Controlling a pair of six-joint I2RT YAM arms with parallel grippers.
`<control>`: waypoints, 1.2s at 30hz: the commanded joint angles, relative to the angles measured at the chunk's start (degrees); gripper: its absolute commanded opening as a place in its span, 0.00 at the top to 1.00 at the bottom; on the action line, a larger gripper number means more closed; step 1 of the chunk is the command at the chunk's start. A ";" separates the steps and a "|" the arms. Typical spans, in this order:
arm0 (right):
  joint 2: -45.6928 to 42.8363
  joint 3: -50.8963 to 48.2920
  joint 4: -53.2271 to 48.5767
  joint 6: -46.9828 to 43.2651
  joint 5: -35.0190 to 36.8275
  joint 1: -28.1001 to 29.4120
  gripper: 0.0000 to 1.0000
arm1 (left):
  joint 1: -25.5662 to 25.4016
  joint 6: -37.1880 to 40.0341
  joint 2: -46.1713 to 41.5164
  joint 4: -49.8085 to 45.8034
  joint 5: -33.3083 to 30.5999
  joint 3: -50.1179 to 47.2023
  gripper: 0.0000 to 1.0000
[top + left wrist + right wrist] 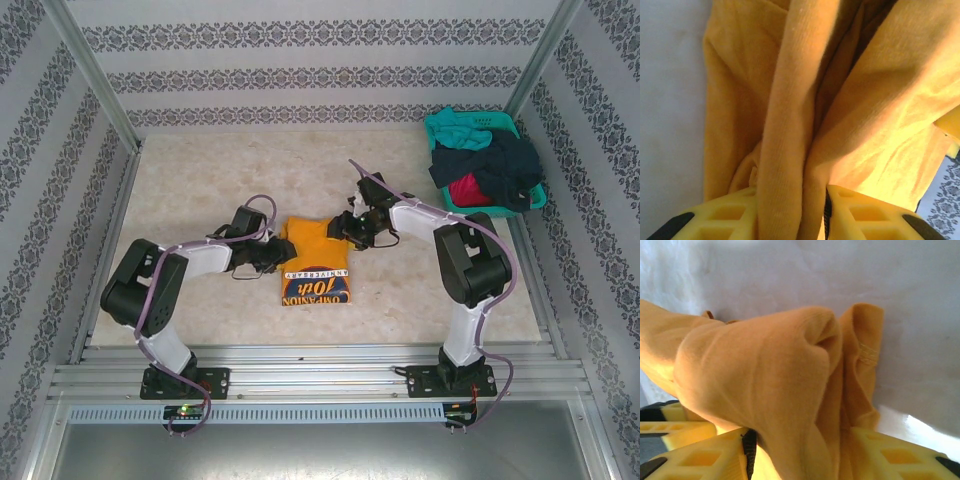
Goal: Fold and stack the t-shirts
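The left tool (270, 252) is clamped on a bunched fold of the orange-yellow t-shirt (315, 262), which lies on the counter (200, 180) between both arms; cloth hides its fingertips. The right tool (347, 230) pinches the opposite edge likewise. Far right, other t-shirts (495, 165) heap in a basket (440, 125), their shapes unclear.

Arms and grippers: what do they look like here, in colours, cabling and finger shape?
Both the left arm and right arm have black joint housings, white links and a lilac cable looping alongside, on black base plates. The left gripper and right gripper have yellow plastic fingers moulded with rectangular pockets, with black at the outer edges.
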 commanded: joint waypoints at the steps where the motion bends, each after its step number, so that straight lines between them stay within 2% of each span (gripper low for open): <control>1: 2.34 1.14 2.42 4.66 -4.36 1.22 0.48 | -1.00 -3.51 2.33 8.02 3.33 1.16 0.63; 3: 3.96 1.88 2.67 4.94 -5.90 1.49 0.47 | -1.03 -3.51 3.71 8.76 3.05 1.39 0.61; 5: 5.61 2.91 3.01 5.15 -7.55 1.82 0.48 | -1.03 -3.43 5.07 9.77 2.72 1.57 0.64; 6: 6.40 3.46 3.55 5.49 -8.62 1.91 0.50 | -0.96 -3.43 5.83 10.13 2.63 1.85 0.70; 8: 7.06 4.09 5.31 6.17 -10.25 1.93 0.52 | -0.81 -3.12 6.80 10.42 2.49 2.15 0.87; 10: 5.30 3.63 6.58 6.10 -8.77 1.43 0.52 | -0.16 -2.69 6.56 10.22 2.03 1.74 0.95; 12: 3.03 3.01 6.58 4.75 -7.09 0.58 0.44 | 0.73 -1.70 5.38 9.20 1.46 0.78 0.96; 14: 0.26 2.16 5.51 2.72 -4.96 -0.47 0.29 | 2.10 0.58 4.00 6.57 1.21 0.23 0.96; 16: -2.65 0.87 3.89 0.15 -2.67 -1.72 0.19 | 3.65 4.52 2.78 2.07 1.44 0.42 0.96; 21: -9.47 -2.85 1.14 -4.46 1.02 -4.91 0.12 | 10.71 16.66 0.74 -9.85 3.32 2.37 0.96; 27: -13.60 -6.05 0.94 -6.46 1.39 -6.53 0.12 | 23.90 44.53 1.74 -39.06 3.34 14.56 0.91; 30: -14.45 -6.66 1.02 -6.78 1.67 -6.55 0.12 | 29.62 49.74 2.18 -45.57 0.44 18.84 0.83; 32: -14.86 -6.84 1.21 -7.06 2.00 -6.55 0.12 | 30.53 50.61 0.98 -46.09 -2.74 20.42 0.61; 34: -15.18 -6.82 1.28 -7.45 2.42 -6.54 0.12 | 30.44 48.63 -0.95 -44.68 -4.11 20.70 0.52; 35: -15.40 -6.80 1.23 -7.66 2.60 -6.61 0.12 | 30.44 47.01 -1.96 -43.60 -4.22 20.21 0.45; 36: -15.52 -6.72 1.16 -7.88 2.77 -6.64 0.12 | 30.44 45.53 -2.81 -43.06 -4.80 19.79 0.33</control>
